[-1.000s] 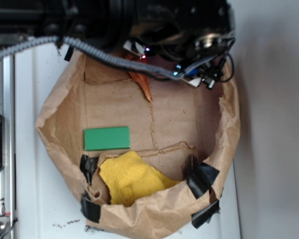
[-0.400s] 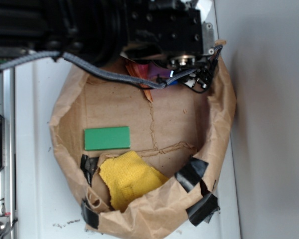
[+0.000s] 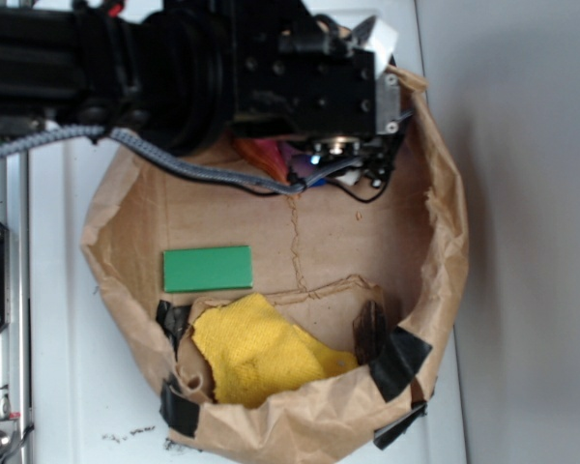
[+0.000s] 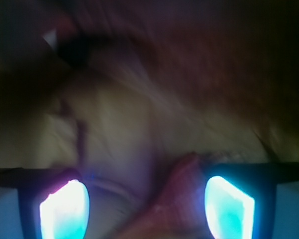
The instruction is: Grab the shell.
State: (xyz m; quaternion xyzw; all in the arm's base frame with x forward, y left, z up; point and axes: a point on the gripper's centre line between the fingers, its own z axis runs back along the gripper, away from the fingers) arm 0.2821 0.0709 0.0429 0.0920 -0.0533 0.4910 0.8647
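Exterior view, left to right: metal rail point(image 3: 10, 290) down the left edge, black arm point(image 3: 174, 68) across the top of the frame, reaching into the top of a brown paper bag point(image 3: 445, 251) lying open on the white table point(image 3: 68, 406). Green block point(image 3: 208, 268) flat on the bag floor, centre-left. Yellow cloth point(image 3: 261, 353) below it at the bottom, black tape point(image 3: 398, 358) on the bag's lower rim. Dark brown piece point(image 3: 370, 332) at lower right, just beside the cloth. Shell point(image 3: 261, 152) mostly hidden under the arm at top centre, only an orange sliver showing. Wrist view is blurred: gripper point(image 4: 147, 201) fingers point(image 4: 65, 206) set apart, reddish shape low between them; cannot tell if they're clamped on it
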